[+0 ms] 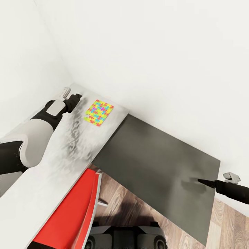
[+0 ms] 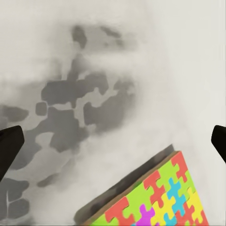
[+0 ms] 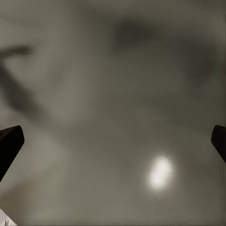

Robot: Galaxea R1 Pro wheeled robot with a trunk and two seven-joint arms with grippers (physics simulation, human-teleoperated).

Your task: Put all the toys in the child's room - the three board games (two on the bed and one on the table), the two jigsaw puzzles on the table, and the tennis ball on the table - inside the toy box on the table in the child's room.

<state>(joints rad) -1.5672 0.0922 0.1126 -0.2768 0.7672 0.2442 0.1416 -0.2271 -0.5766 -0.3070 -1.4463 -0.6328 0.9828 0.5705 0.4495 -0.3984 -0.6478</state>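
Both jaws wide; multicolour interlocking jigsaw puzzle flat.

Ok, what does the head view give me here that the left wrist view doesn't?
Head view: the whole jigsaw puzzle lying flat near the wall end of the table, the left gripper just beside it, the red chair, the dark flat surface next to the table, the wood floor and the right gripper off by that surface.

Left wrist view: the puzzle's brown edge close up, and both left fingertips spread wide with nothing between them.

Both: the puzzle and the mottled pale tabletop.
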